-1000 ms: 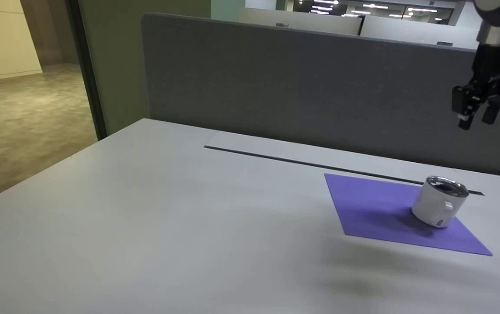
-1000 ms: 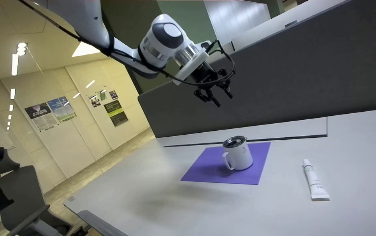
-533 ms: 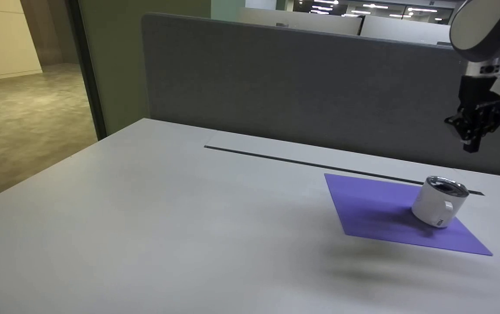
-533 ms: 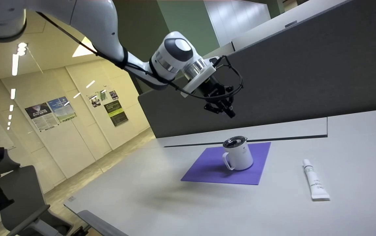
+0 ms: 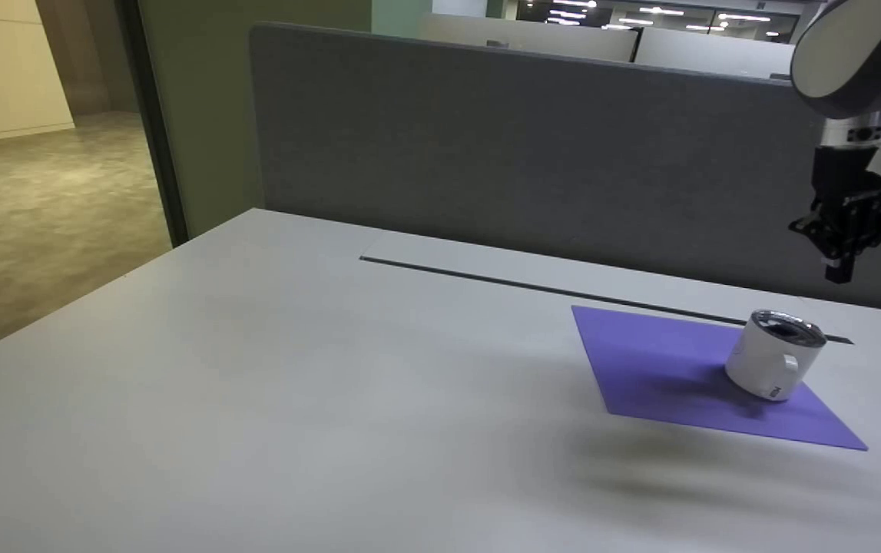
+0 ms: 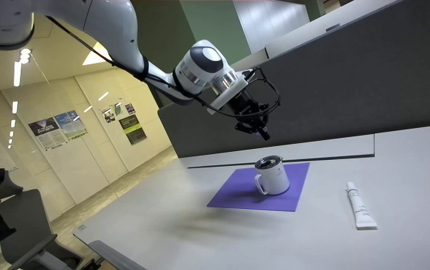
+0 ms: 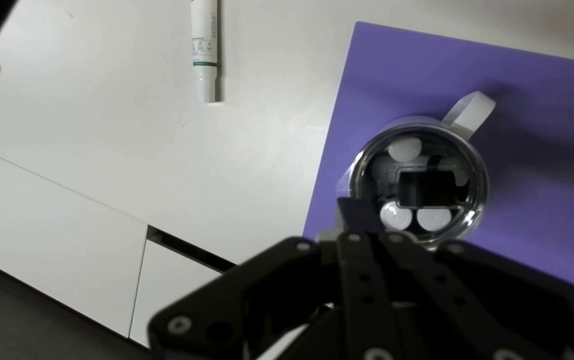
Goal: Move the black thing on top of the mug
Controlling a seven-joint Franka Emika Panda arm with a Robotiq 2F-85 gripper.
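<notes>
The white mug (image 5: 764, 361) stands upright on the purple mat in both exterior views, its clear lid dark-rimmed. Seen from above in the wrist view, the mug's handle (image 7: 468, 114) points to the upper right. The black thing (image 7: 427, 189) is a small dark rectangle set in the middle of that lid. My gripper (image 6: 265, 137) hangs above the mug, clearly apart from it, with fingers pressed together and nothing between them. In the wrist view the gripper (image 7: 360, 215) covers the lower left edge of the lid.
Under the mug lies the purple mat (image 6: 233, 198). A white tube (image 6: 361, 210) rests on the white table to one side. Behind the table runs a grey partition (image 5: 532, 153), with a narrow dark slot (image 5: 501, 284) in the tabletop before it.
The fingers, spread one second ago, have come together. The arm has come down closer to the mug, mostly in the first half second. Mug, mat and tube have stayed put.
</notes>
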